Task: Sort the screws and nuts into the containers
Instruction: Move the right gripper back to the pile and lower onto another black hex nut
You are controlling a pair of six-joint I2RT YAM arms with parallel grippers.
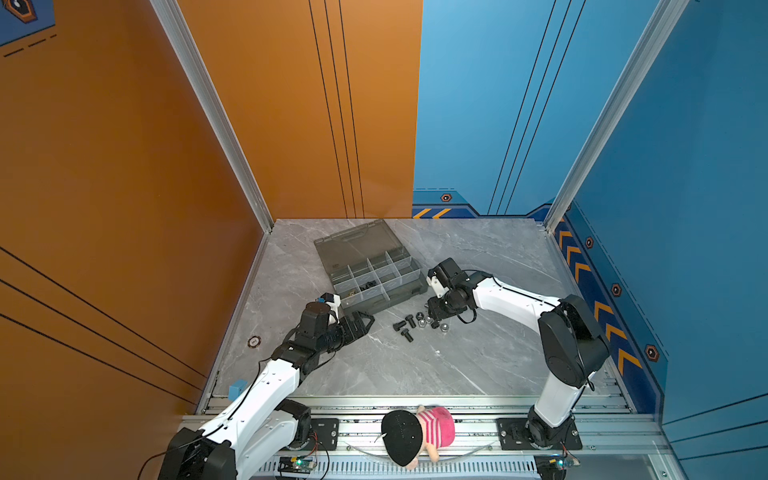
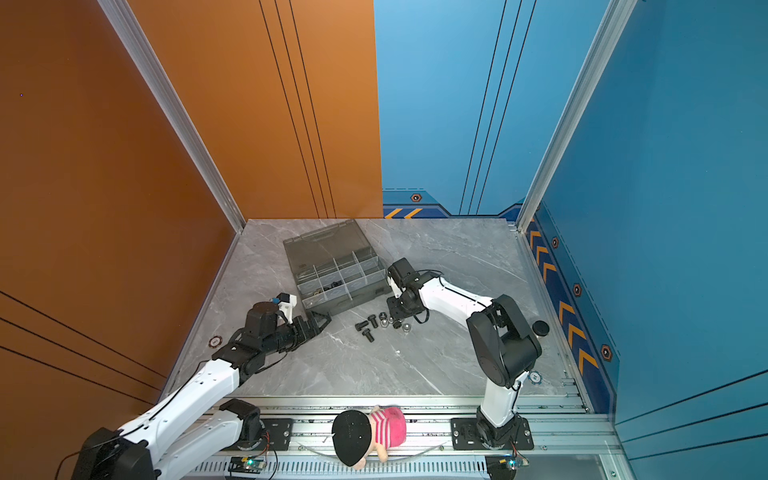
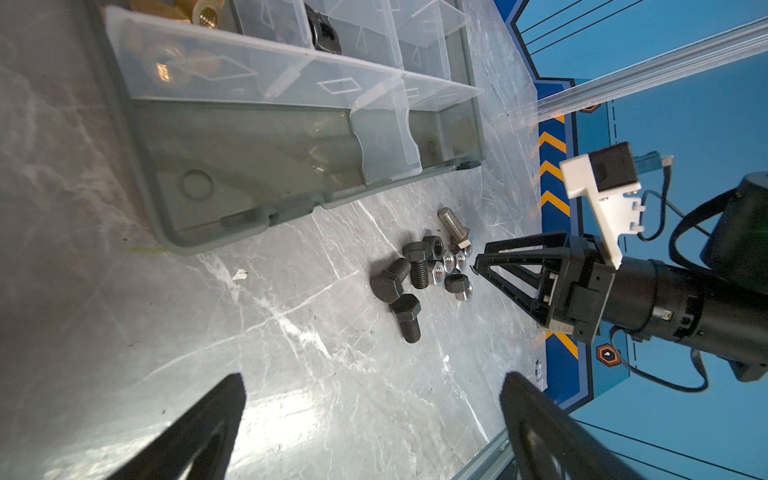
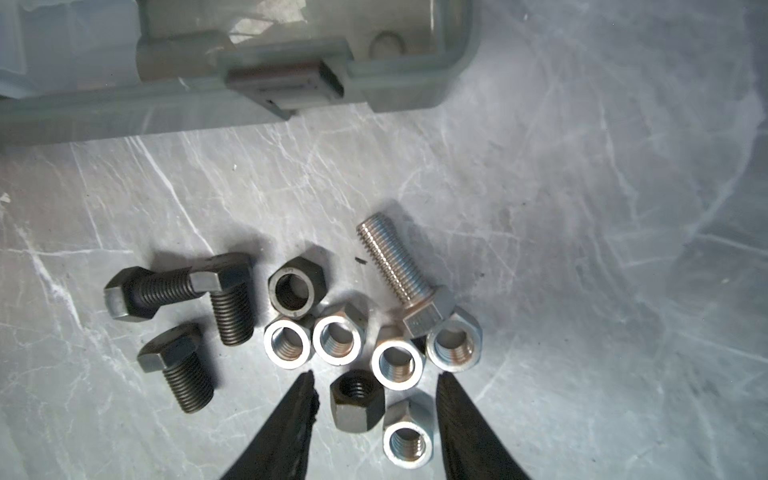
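The right tool (image 4: 376, 375) hangs released, tips flanking a black nut (image 4: 357, 401) and a silver nut (image 4: 408, 436); the left tool (image 1: 369, 321), left of them in both top views, gapes empty.

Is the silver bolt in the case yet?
No, the silver bolt lies on the table against the loose nuts, outside the case.

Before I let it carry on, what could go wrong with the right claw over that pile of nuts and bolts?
The right claw straddles a black nut and silver nuts packed together, so it may pinch several or flick one away. The silver bolt beside them might get knocked.
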